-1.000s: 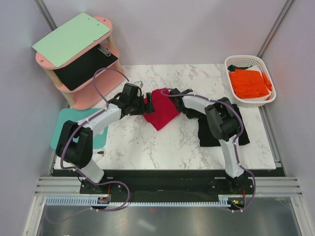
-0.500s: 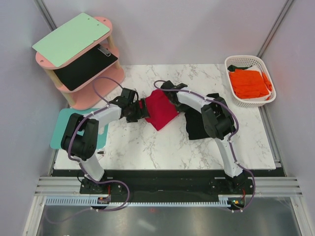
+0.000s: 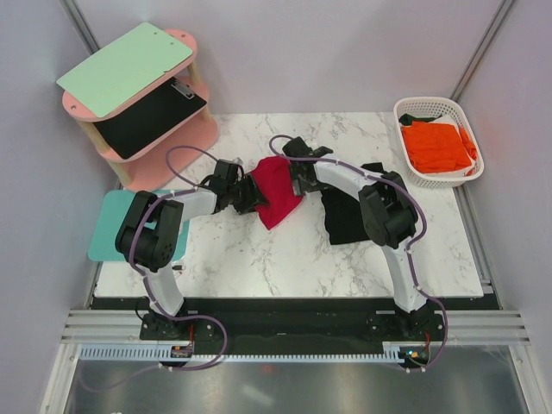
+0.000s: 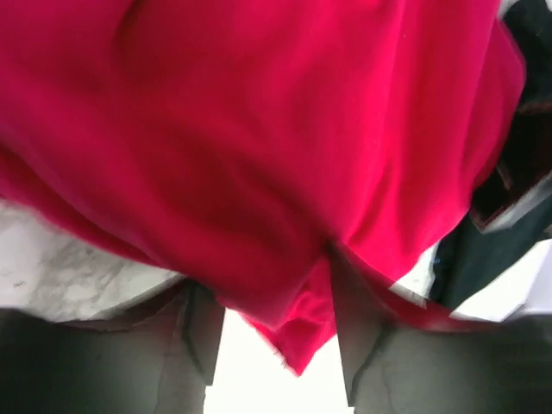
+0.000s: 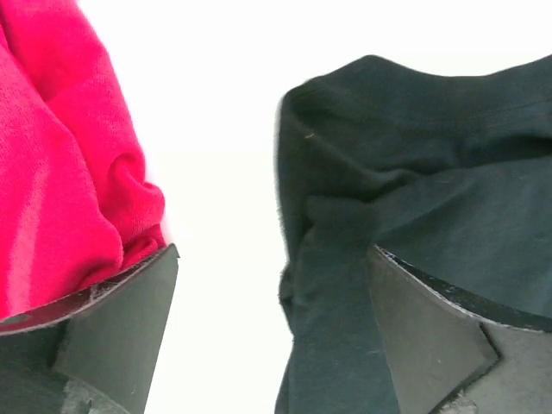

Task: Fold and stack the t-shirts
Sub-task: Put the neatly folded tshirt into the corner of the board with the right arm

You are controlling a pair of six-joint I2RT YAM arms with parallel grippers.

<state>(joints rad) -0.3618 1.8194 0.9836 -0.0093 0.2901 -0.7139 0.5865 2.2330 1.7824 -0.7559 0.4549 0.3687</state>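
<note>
I see the crimson red t-shirt (image 3: 276, 190) lying bunched and partly folded near the middle of the marble surface (image 3: 285, 259), and I take it as my reference for everything else. My left hand (image 3: 246, 194) sits low at the shirt's left edge. In the left wrist view its fingers (image 4: 203, 332) stand apart, with a tip of red cloth hanging into the gap between them, not squeezed. My right hand (image 3: 297, 177) is at the shirt's far right edge. In the right wrist view its fingers (image 5: 112, 319) are spread wide: red cloth bulges against one, black cloth lies against the other, and bare surface shows between them.

Just to the right of the red shirt, the black t-shirt (image 3: 345, 220) lies crumpled on the surface, partly under the right arm. Well to the right of the red shirt and further back, the bright orange t-shirt (image 3: 438, 147) rests folded inside a white basket (image 3: 405, 108) at the surface's corner.

To the left of the red shirt, beyond the left arm, a teal mat (image 3: 108, 228) lies at the surface's edge. Further back on that side stands a pink shelf (image 3: 164, 159) with a mint-green board (image 3: 125, 67) on its top tier
</note>
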